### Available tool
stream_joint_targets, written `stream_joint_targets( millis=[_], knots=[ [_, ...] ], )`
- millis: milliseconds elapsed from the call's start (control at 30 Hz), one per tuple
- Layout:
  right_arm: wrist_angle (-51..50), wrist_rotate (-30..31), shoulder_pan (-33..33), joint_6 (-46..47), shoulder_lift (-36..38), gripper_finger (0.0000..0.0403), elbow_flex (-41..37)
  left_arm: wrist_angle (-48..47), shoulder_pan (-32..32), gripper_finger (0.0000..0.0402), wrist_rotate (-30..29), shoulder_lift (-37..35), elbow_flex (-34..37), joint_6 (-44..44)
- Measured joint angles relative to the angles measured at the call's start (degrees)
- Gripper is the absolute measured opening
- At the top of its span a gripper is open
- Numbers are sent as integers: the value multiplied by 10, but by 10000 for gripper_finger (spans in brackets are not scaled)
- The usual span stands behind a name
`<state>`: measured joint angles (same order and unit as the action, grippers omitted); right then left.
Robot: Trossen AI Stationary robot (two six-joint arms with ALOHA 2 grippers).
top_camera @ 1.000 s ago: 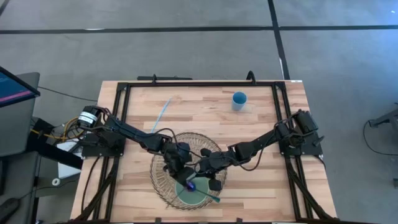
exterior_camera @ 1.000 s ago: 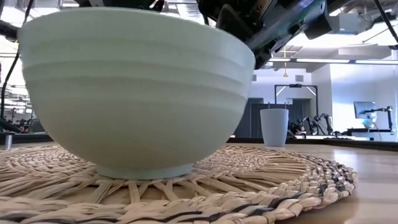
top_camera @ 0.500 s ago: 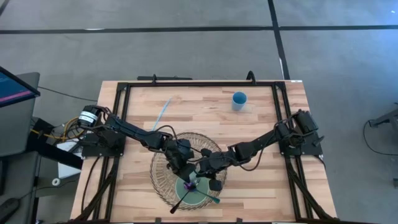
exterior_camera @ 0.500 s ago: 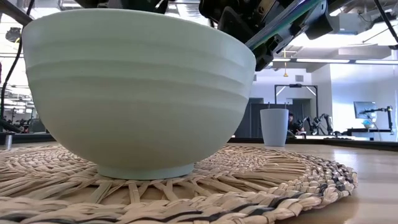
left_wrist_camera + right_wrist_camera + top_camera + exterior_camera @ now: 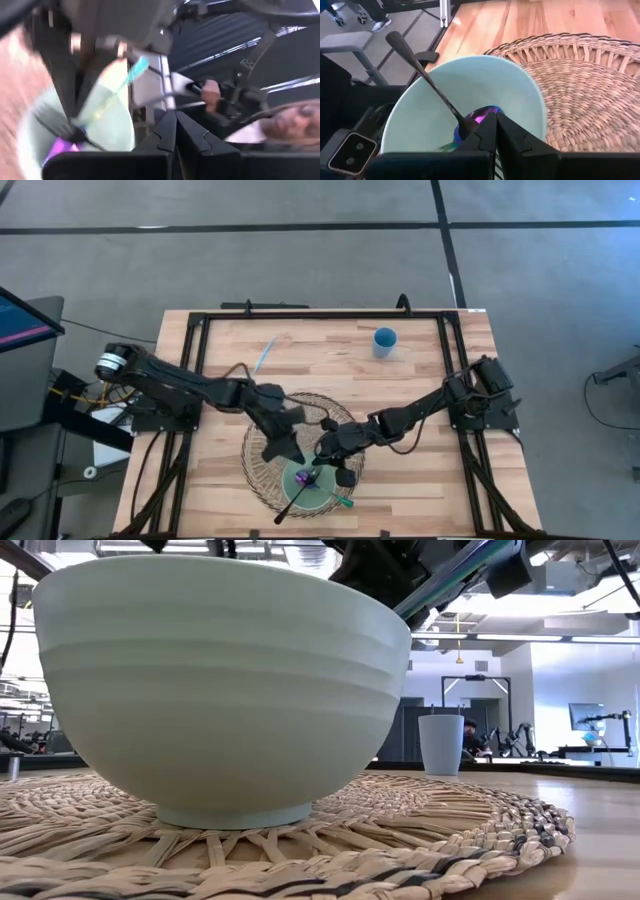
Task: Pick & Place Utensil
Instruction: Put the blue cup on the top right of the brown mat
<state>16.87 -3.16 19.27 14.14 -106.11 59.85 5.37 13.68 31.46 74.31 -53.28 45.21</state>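
A pale green bowl (image 5: 312, 486) (image 5: 220, 690) stands on a round woven mat (image 5: 262, 470). A dark fork (image 5: 427, 82) lies in it. Its head (image 5: 479, 116) rests in the bowl, and its handle (image 5: 287, 509) leans out over the near-left rim. A teal utensil (image 5: 341, 500) (image 5: 131, 72) also sits in the bowl, sticking out over the right rim. My left gripper (image 5: 283, 446) (image 5: 175, 115) is shut, over the mat just far-left of the bowl. My right gripper (image 5: 335, 467) (image 5: 495, 118) is shut, hovering at the bowl's far-right rim. My right gripper points its shut fingers (image 5: 485, 132) down and across the bowl's rim (image 5: 540, 107) from the far right. The fingers hide the rim under them, so I cannot tell whether they touch it.
A blue cup (image 5: 385, 341) (image 5: 441, 744) stands near the table's far right. A thin light-blue stick (image 5: 261, 356) lies on the far-left wood. A black frame (image 5: 320, 313) runs around the table's edges. A person shows blurred beyond the table in the left wrist view.
The dark fork has come free of my left gripper: it was over the bowl a second ago and now lies in it, with its handle out over the near-left rim. My left gripper has since risen.
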Motion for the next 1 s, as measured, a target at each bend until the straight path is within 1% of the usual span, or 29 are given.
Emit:
stream_joint_targets(
  millis=[100, 200, 333, 467, 533, 633, 733, 867, 1000],
  knots=[
    [6, 0, -2, -34, 7, 0, 17, -29, -8, 6, -30, -37, 0, -101],
    [2, 7, -7, -78, 27, 0, 28, -70, -20, 6, -79, -63, 0, -180],
    [-23, 92, -18, -93, 81, 0, 30, -136, -46, 6, -142, -99, 0, -245],
    [-116, 184, -34, -117, 144, 0, 30, -212, -85, 6, -190, -138, 0, -282],
    [-169, 204, -46, -125, 174, 3, 30, -243, -107, 6, -212, -159, 0, -303],
    [-234, 215, -76, -131, 211, 16, 31, -275, -138, 9, -226, -184, 0, -345],
    [-301, 217, -115, -128, 234, 38, 30, -278, -166, 13, -228, -201, 0, -365],
    [-360, 219, -178, -128, 241, 73, 30, -305, -208, 23, -229, -211, 0, -377],
    [-402, 266, -245, -100, 228, 103, 30, -357, -264, 41, -230, -209, 0, -376]
  ],
)
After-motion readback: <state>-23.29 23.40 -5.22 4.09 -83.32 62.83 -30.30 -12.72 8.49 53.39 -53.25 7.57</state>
